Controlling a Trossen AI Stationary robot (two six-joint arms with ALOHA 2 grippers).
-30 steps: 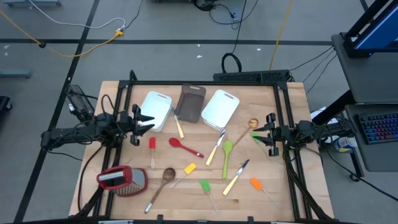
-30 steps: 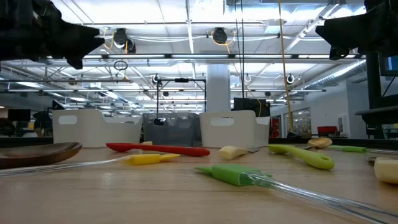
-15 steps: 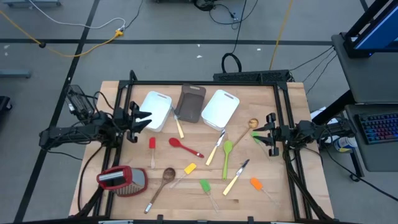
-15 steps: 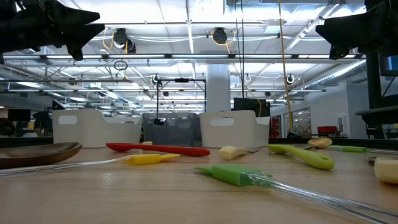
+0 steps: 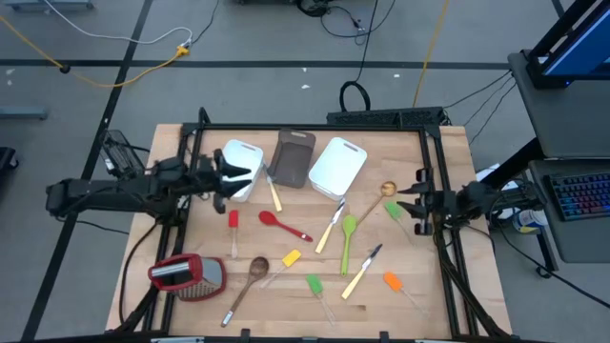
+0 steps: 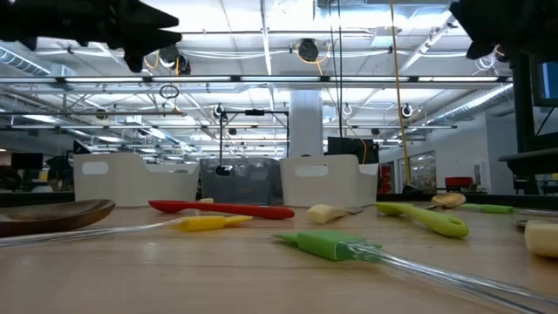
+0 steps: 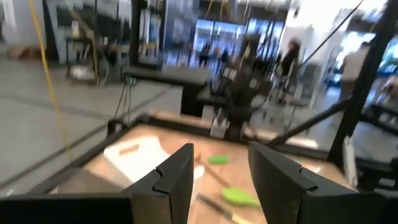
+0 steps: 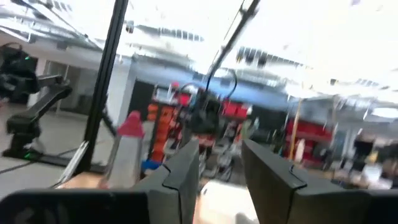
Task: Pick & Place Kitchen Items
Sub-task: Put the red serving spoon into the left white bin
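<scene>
On the wooden table [image 5: 172, 229] lie about a dozen utensils: two red ones, a spatula [image 5: 233, 222] and a spoon [image 5: 278, 224], two wooden spoons [image 5: 255, 269] and [image 5: 385, 191], three pale-handled knives [image 5: 331, 221] and [image 5: 360, 272], a green spoon [image 5: 348, 232], and yellow [image 5: 290, 258], green [image 5: 314, 284] and orange [image 5: 392, 281] spatulas. Three tubs, two white [image 5: 338, 167] and one dark [image 5: 294, 157], line the far edge; a grater [image 5: 186, 276] sits at the near left corner. The left gripper [image 5: 225, 177] hovers open and empty above the left white tub [image 5: 246, 162]. The right gripper [image 5: 411, 203] waits open and empty at the right edge. The near strip beside the orange spatula is bare wood.
</scene>
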